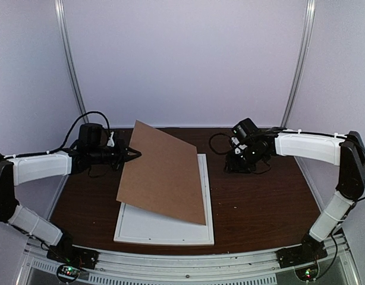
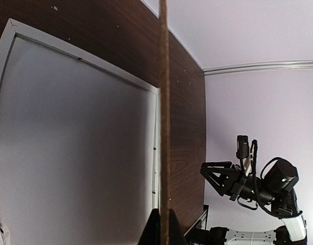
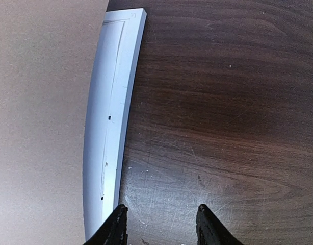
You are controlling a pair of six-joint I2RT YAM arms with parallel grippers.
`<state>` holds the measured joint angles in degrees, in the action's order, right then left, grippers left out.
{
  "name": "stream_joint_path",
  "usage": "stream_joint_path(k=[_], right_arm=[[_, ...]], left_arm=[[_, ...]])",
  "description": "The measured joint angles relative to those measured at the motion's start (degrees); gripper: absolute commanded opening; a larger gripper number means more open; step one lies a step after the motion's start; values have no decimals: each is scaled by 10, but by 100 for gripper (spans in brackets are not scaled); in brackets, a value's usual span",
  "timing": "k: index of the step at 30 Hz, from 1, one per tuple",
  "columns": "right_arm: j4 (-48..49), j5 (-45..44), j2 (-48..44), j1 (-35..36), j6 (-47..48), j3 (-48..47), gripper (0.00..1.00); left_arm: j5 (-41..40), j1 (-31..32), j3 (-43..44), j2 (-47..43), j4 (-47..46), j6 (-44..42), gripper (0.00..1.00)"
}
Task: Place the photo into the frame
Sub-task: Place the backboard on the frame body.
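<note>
The brown backing board [image 1: 164, 172] is tilted, its left edge raised and its right edge low over the white frame [image 1: 164, 236], which lies flat on the table. My left gripper [image 1: 137, 154] is shut on the board's left edge; in the left wrist view the fingers [image 2: 164, 229] pinch the thin board [image 2: 164, 102] edge-on. A plain white surface [image 2: 75, 153] fills the frame. The red sunset print does not show. My right gripper [image 1: 232, 161] is open and empty over bare table just right of the frame's rail [image 3: 115, 102]; its own view shows the jaws [image 3: 161, 214] apart.
The dark wooden table [image 1: 260, 202] is bare to the right of the frame. White walls and two metal posts close in the back. The brown board [image 3: 39, 127] fills the left of the right wrist view.
</note>
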<state>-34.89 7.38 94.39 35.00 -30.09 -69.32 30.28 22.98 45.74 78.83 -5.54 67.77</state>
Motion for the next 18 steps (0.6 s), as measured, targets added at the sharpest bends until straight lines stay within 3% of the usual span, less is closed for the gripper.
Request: stream_joint_path(k=[18], right_arm=[[5, 6, 6, 0, 0, 7, 46]], left_arm=[[19, 11, -14, 29, -51, 7, 0]])
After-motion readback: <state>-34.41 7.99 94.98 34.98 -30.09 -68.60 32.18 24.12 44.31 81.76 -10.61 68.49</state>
